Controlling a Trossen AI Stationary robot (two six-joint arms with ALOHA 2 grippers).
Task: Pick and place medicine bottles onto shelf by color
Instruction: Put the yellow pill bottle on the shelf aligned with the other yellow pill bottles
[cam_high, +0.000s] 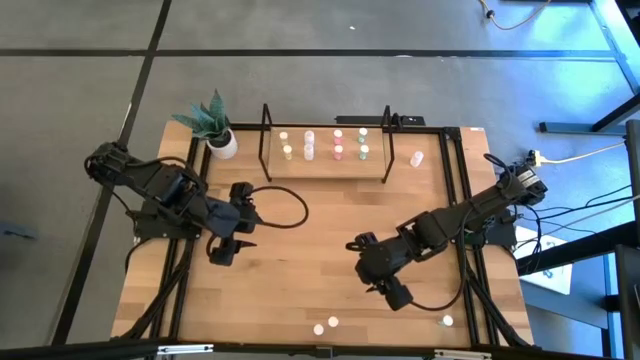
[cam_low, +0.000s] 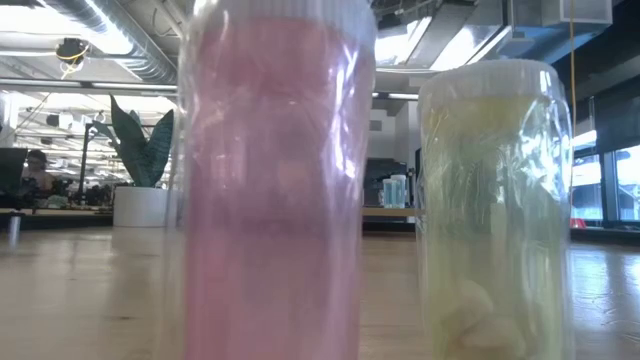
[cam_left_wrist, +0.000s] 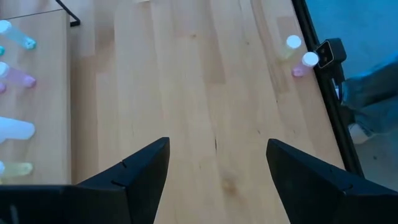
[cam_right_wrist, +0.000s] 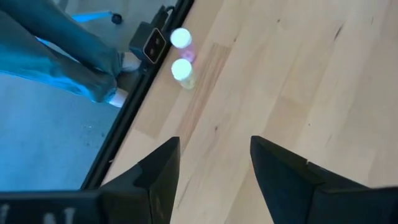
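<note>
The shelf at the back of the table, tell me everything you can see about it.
The shelf is a small rack: a light wooden board between two thin black metal end frames. It stands upright at the far middle of the wooden table, right of the potted plant. Eight tiny bottles stand on it in two rows of four, yellowish, white, pink and greenish. No pincer touches it.

We see our right gripper (cam_right_wrist: 214, 171) open and empty above the wooden table (cam_right_wrist: 298, 74). Two bottles, pink (cam_right_wrist: 181, 40) and yellow (cam_right_wrist: 182, 70), stand together near the table's black edge.
</note>
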